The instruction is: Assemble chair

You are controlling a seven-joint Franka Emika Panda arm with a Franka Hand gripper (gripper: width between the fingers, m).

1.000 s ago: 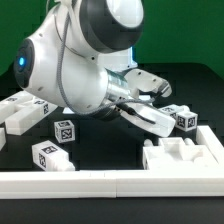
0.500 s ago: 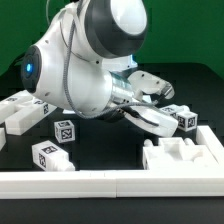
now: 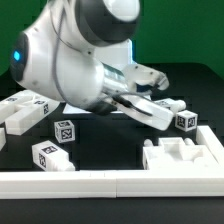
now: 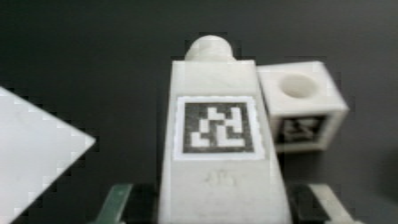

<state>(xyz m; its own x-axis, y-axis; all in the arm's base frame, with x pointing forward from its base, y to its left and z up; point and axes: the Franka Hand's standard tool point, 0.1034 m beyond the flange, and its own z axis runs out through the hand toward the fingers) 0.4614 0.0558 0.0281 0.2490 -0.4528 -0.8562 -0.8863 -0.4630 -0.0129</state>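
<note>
Watching the end effector (image 4: 214,197) straddle the chair leg (image 4: 219,120) beside a block (image 4: 302,100) on the counter (image 4: 71,50), I can tell it pinches now; an off-centre squeeze could twist the leg aside.

White robot arm (image 3: 70,70) fills the upper left of the exterior view, with a blue light (image 3: 18,55) glowing on its side and a dark grey cap (image 3: 100,18) on top. Black table (image 3: 105,150), green backdrop (image 3: 195,30) at upper right. White chair blocks (image 3: 65,131) at lower left, black-and-white square tags on them. White border rail (image 3: 100,183) along the bottom. Wrist view now: white chair post (image 4: 222,80) with a crisp black-and-white tag (image 4: 221,125); the white cube (image 4: 302,90) seems to carry a darker, blurred one.
</note>
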